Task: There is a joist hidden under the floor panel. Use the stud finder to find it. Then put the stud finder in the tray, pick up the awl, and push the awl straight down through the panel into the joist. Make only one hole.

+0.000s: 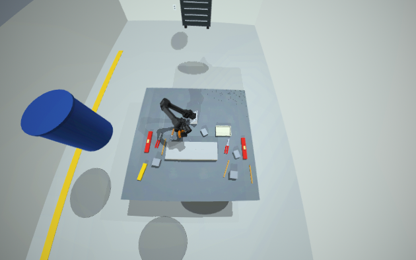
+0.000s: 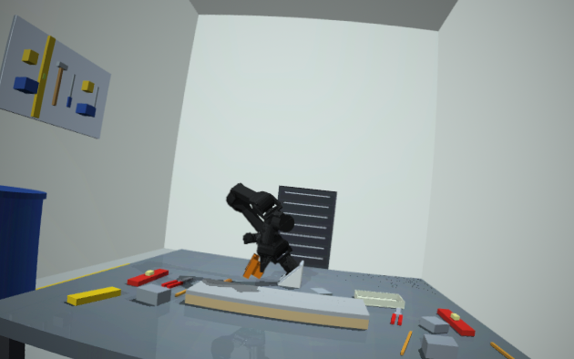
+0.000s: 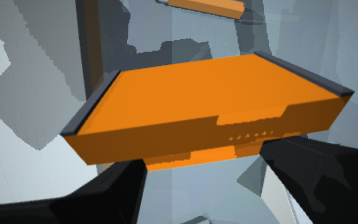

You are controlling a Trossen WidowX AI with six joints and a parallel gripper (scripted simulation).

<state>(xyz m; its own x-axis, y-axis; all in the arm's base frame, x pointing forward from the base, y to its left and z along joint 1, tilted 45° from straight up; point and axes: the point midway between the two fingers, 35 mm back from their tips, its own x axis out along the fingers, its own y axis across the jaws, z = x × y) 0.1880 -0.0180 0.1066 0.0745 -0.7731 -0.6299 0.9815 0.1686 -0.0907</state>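
Note:
The stud finder, an orange block (image 1: 179, 134) (image 2: 251, 268) (image 3: 190, 95) with dark end strips, is held tilted in my gripper (image 3: 199, 139), which is shut on it. It hangs a little above the table behind the left part of the panel. The pale floor panel (image 1: 201, 153) (image 2: 287, 299) (image 3: 0, 170) lies flat, and arm shadow covers its left part. The awl (image 1: 172, 132) (image 3: 205, 7), with an orange handle, lies on the table left of my gripper, partly out of the wrist view. The cream tray (image 1: 223, 131) (image 2: 378, 299) stands to the right, with nothing visible in it.
A grey block (image 1: 204, 132) lies between my gripper and the tray. Pliers (image 1: 158, 139), a pencil (image 1: 164, 147) and a red level (image 1: 148, 142) lie left. More pliers (image 1: 226, 147) and another red level (image 1: 243, 148) lie right. A white bracket (image 2: 293, 278) stands near the arm.

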